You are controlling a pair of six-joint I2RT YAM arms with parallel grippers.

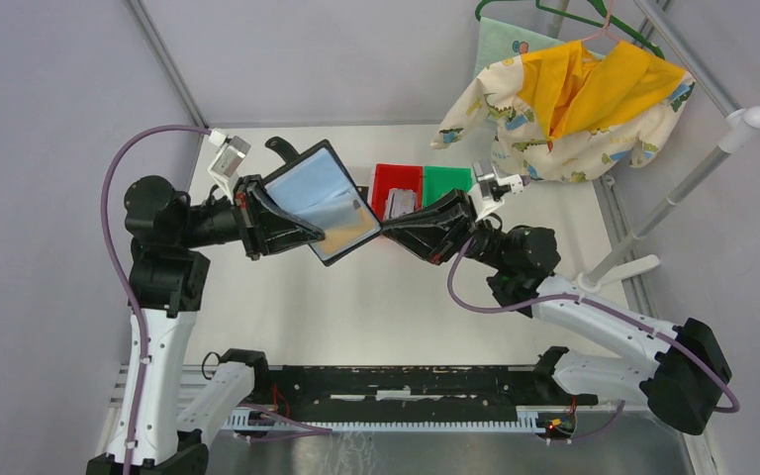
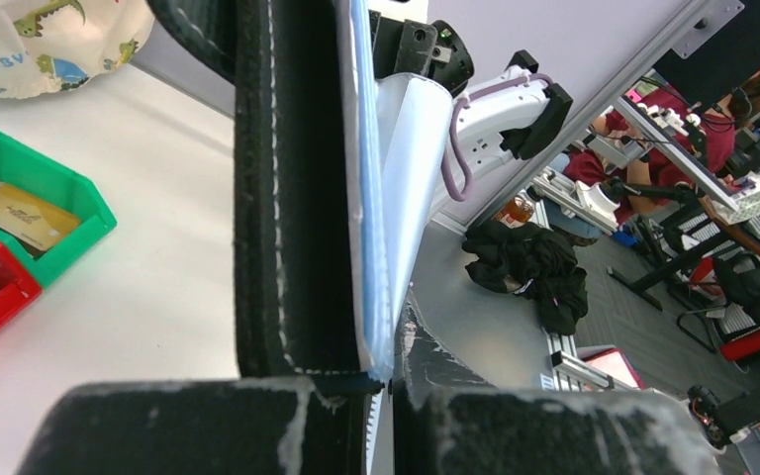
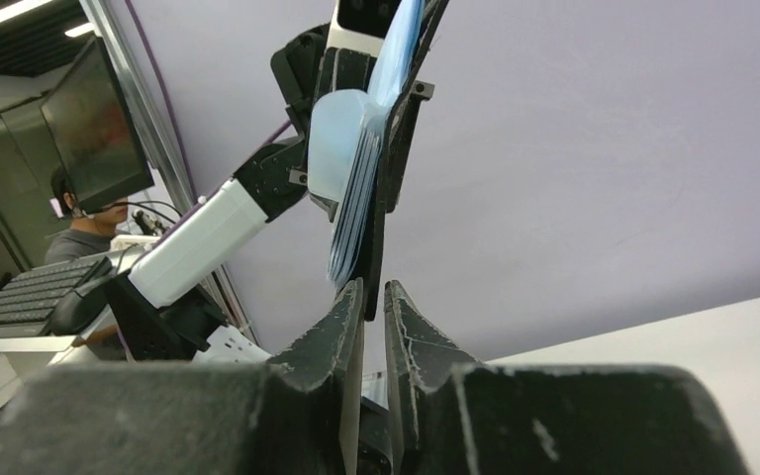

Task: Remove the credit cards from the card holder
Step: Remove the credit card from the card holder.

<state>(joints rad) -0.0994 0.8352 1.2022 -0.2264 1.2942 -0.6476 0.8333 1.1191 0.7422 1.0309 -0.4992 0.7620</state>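
Note:
The card holder (image 1: pixel 312 193) is open, black outside and light blue inside, and is held up above the table. My left gripper (image 1: pixel 269 216) is shut on its left cover. The left wrist view shows the black cover (image 2: pixel 292 198) edge-on between those jaws (image 2: pixel 388 381). A tan-gold credit card (image 1: pixel 354 231) lies inside the holder's lower part. My right gripper (image 1: pixel 383 226) is nearly shut at the holder's right corner. In the right wrist view, its jaws (image 3: pixel 374 292) stand nearly together just under the holder (image 3: pixel 356 198), with the black cover's corner between them.
A red bin (image 1: pixel 396 181) and a green bin (image 1: pixel 447 180) stand at the back of the table. The green bin (image 2: pixel 54 188) holds another tan-gold card (image 2: pixel 22 218); a greyish card (image 1: pixel 401 204) lies in the red one. Patterned clothes (image 1: pixel 574 99) hang at the back right.

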